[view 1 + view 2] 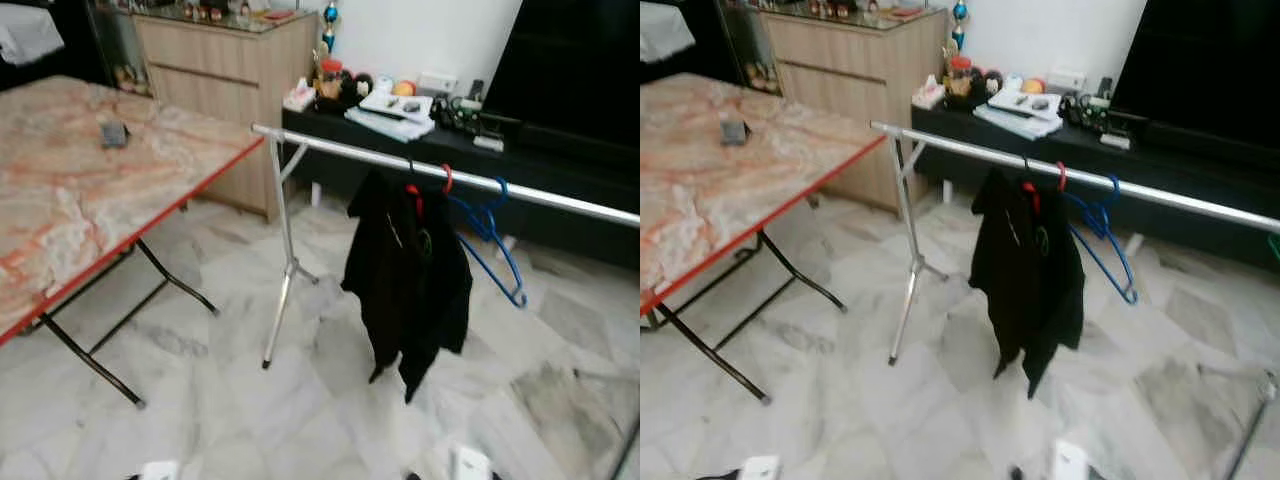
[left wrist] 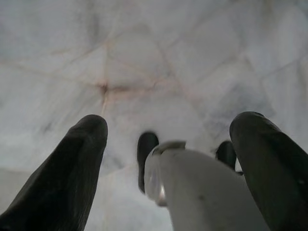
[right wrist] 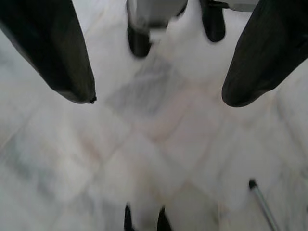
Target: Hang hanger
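- My left gripper (image 2: 168, 144) hangs at my side pointing at the marble floor (image 1: 200, 420), its two black fingers spread wide with nothing between them. The pale shape there looks like part of my own leg or foot — the view is soft, so I won't swear to it.
- My right gripper (image 3: 159, 96) is the same: fingers apart, empty, aimed at the floor.
- The blue hanger (image 1: 490, 240) is already hooked on the silver rail (image 1: 350, 155), partway along it, just beside the black garment (image 1: 405, 275), which hangs on a red-hooked hanger (image 1: 446, 178).
- The folding table (image 1: 60, 200) is on my left, its corner right by the rail's left end; a small grey object (image 1: 113, 134) lies near its far edge.
- As I read it, neither gripper holds a hanger, so the step in hand is either to fetch one or to confirm the hanging is done.
- If I go in, I'd walk up square to the rail, stopping short of its tripod leg (image 1: 285, 290) so I don't kick it.
- I'd raise one arm only, keep the fingers wide until they straddle the wire near the hook — then pinch.
- I'd keep clear of the garment, since a snag could drag both hangers along the rail.
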Controlling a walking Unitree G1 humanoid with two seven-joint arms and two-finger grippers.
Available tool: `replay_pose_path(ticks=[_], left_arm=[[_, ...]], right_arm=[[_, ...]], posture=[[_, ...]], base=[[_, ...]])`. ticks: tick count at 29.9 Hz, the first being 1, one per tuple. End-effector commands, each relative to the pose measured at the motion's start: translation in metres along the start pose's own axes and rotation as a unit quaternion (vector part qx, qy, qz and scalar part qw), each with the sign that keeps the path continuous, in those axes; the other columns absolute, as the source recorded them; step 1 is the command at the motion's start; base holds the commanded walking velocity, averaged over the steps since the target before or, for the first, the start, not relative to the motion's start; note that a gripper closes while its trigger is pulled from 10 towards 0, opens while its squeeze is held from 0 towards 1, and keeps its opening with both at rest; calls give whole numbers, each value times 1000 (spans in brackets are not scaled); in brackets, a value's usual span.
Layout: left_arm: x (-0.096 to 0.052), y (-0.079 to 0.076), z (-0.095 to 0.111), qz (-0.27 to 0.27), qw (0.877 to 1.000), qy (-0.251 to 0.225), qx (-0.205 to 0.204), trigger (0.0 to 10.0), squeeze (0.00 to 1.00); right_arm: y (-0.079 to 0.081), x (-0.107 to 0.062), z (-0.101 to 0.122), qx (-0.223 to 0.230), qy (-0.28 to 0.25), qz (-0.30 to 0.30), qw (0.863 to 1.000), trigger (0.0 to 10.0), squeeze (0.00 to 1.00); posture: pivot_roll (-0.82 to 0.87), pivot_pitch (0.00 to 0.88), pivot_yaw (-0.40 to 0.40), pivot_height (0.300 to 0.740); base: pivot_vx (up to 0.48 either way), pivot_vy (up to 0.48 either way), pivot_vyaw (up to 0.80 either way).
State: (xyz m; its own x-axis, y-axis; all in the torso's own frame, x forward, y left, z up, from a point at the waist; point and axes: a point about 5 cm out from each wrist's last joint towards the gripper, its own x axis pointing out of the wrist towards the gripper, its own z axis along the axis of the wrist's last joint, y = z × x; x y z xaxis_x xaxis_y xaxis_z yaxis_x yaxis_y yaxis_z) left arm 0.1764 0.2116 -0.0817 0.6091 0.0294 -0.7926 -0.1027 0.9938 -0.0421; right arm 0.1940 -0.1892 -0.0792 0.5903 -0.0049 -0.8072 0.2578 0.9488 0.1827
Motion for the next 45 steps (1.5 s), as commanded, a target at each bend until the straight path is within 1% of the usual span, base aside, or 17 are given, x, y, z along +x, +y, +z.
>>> replay_pose_path(ticks=[1, 10, 17, 26, 32, 37, 38, 39, 41, 43, 45], left_arm=[[-2, 9, -3, 12, 1000, 4, 1, 10000, 0], [-2, 7, -4, 9, 1000, 6, 4, 10000, 0], [-2, 6, -3, 7, 1000, 4, 4, 10000, 0], [-1, 5, -2, 9, 1000, 4, 2, 10000, 0], [-1, 4, -2, 9, 1000, 3, 3, 10000, 0], [-1, 3, -2, 8, 1000, 2, 0, 10000, 0], [-1, 3, -2, 8, 1000, 2, 0, 10000, 0], [-1, 3, -2, 9, 1000, 3, -1, 10000, 0], [-1, 3, -3, 9, 1000, 3, -1, 10000, 0], [-1, 4, -4, 10, 1000, 4, -2, 10000, 0], [-1, 4, -4, 10, 1000, 5, -2, 10000, 0]], right_arm=[[11, 2, 4, -4, -5, 14, 1000, 10000, 0], [10, 2, 3, -4, -5, 15, 1000, 10000, 0], [11, 2, 4, -4, -10, 21, 1000, 10000, 0], [12, 2, 8, -1, -27, 26, 999, 10000, 0], [14, 1, 15, -4, -59, 47, 997, 10000, 0], [14, 0, 21, 13, -93, 48, 994, 10000, 0], [14, 0, 21, 13, -93, 48, 994, 10000, 0], [14, -1, 24, 19, -110, 49, 992, 10000, 0], [14, -1, 25, 21, -118, 50, 992, 10000, 0], [14, -2, 29, 21, -142, 55, 988, 10000, 0], [14, -2, 30, 24, -147, 56, 987, 10000, 0]], posture=[[77, 26, -78, 740], [74, 19, -77, 740], [74, 30, -78, 740], [68, 46, -82, 740], [64, 53, -88, 740], [62, 60, -93, 740], [62, 60, -93, 740], [59, 63, -96, 740], [58, 64, -97, 740], [52, 68, -101, 740], [52, 68, -101, 740]], base=[[289, 0, 0], [289, 0, 0], [288, 0, 0], [288, 0, 0], [46, 0, 0], [0, 0, 0], [0, 0, 0], [0, 0, 0], [0, 0, 0], [0, 0, 0], [0, 0, 0]])
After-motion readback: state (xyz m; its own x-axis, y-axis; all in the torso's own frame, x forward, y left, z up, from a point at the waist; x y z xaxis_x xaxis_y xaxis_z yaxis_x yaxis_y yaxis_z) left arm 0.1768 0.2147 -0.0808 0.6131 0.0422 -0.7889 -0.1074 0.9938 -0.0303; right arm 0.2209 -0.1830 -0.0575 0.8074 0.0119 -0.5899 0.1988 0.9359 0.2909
